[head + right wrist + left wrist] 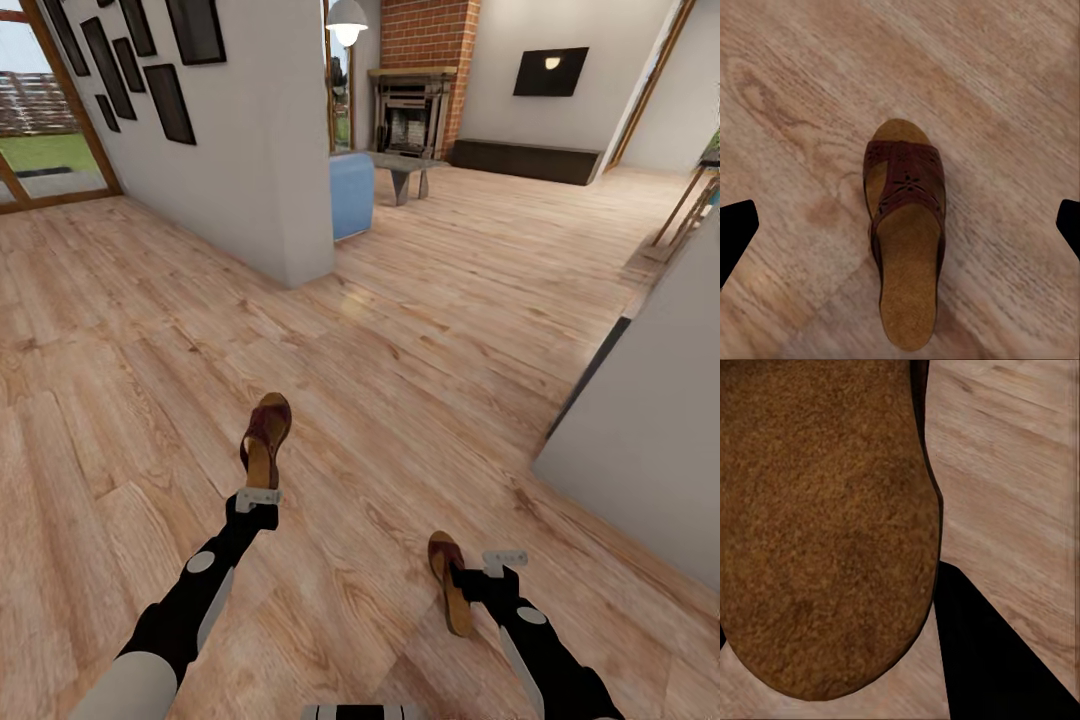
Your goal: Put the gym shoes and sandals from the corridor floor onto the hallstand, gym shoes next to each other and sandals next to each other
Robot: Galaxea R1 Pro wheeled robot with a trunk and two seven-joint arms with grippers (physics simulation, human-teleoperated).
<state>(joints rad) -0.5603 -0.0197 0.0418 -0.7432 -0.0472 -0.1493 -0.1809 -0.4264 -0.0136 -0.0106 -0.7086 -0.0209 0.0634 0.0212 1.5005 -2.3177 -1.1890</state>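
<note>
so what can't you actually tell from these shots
- Left arm's grip: in the head view the sandal stands right at the left gripper, but contact is hidden; the left wrist view shows its insole too close to judge.
- Right gripper: beside the other sandal; the right wrist view cuts off its fingers at the edges.

Sandals: brown perforated leather strap, grainy matt cork-like insole. Floor: wood-grain planks.

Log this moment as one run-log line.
left hand: at heel of brown leather sandal, grip unclear | right hand: open beside second brown sandal | wood-plank floor
</note>
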